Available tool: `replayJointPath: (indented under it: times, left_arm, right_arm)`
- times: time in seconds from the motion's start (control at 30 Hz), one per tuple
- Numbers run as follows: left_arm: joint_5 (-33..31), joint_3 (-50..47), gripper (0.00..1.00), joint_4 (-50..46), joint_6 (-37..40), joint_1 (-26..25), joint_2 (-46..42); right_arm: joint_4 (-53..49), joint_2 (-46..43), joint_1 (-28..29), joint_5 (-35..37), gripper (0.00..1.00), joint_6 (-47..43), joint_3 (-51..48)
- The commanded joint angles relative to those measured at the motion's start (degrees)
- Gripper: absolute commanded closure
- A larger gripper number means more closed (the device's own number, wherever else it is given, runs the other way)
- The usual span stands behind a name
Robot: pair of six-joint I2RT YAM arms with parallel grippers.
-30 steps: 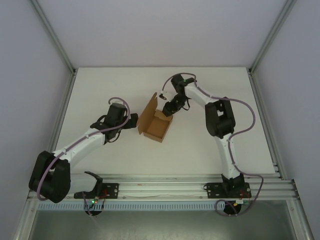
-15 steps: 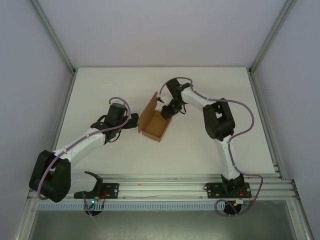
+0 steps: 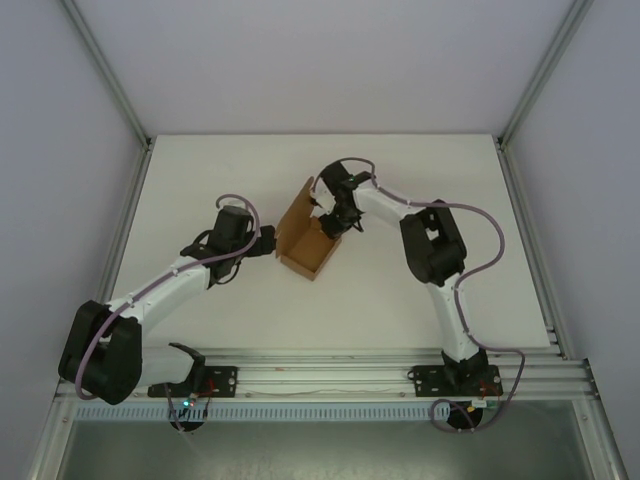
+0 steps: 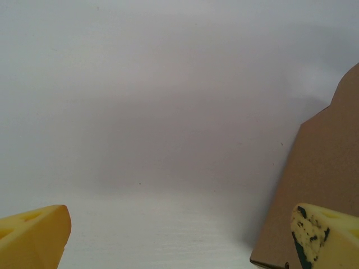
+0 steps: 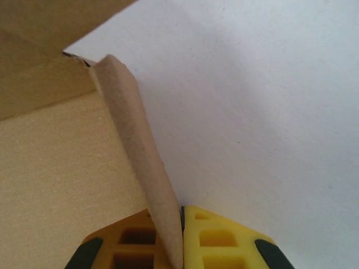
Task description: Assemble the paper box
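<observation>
Right end effector (image 5: 180,224): went from part-open to pinched shut in the last second, and the wrist view shows it clamped on the thin edge of a side flap (image 5: 140,151) of the box (image 3: 308,242). From the top view it has barely moved, still at the rim of the box at about 1 o'clock (image 3: 333,213).

My read is that the grasp on the flap is made, so the next step is turning the box. The flap stands nearly upright and is not yet seated.

Left end effector (image 4: 179,241): unchanged, jaws wide and holding nothing. It sits just off the box at 9 o'clock (image 3: 265,240), with the cardboard panel (image 4: 331,185) right beside its right finger. I can't tell whether they touch. It looks placed to brace the box against the right arm's push.

Box: near the centre of the desk (image 3: 250,170), barely shifted. The tray is open, with the tall lid panel (image 3: 297,215) raised on the 10 o'clock side.

Contents: nothing visible inside. The inner floor is bare cardboard in the right wrist view, and the far corner is in shadow.
</observation>
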Motion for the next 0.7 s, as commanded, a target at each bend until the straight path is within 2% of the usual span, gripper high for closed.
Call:
replayJointPath:
  times: [0.0,0.17,0.3,0.4,0.5,0.57,0.6,0.67]
  left_arm:
    - [-0.40,-0.24,0.00,1.52,0.76,0.01,0.15]
    - [-1.05,-0.77,0.00,1.65,0.51,0.01,-0.45]
    - [-1.32,-1.39,0.00,1.70,0.45,0.03,-1.81]
    - [-1.78,-1.67,0.00,1.37,0.75,0.14,-3.07]
    - [-1.96,-2.27,0.00,2.08,0.74,0.32,-4.36]
    - [-1.20,-2.97,0.00,3.46,0.56,0.34,-5.04]
    - [0.09,-3.49,0.00,4.61,0.83,0.37,-5.39]
    - [2.80,-4.31,0.00,6.90,1.64,0.49,-5.63]
  right_arm:
    - [0.45,2.25,1.48,14.83,1.00,4.54,-2.85]
    - [1.16,2.32,4.78,29.28,1.00,8.62,-5.08]
    - [2.38,1.53,5.08,34.65,1.00,15.86,-7.02]
    - [-0.07,0.32,5.09,34.19,1.00,24.53,-7.45]
    - [4.79,-4.50,5.13,29.24,1.00,34.24,-14.88]
    - [8.81,-7.91,5.13,27.95,0.97,39.82,-20.18]
    - [10.41,-9.59,5.18,27.77,0.92,42.26,-22.57]
    - [13.23,-12.18,5.44,26.57,0.87,43.21,-25.63]
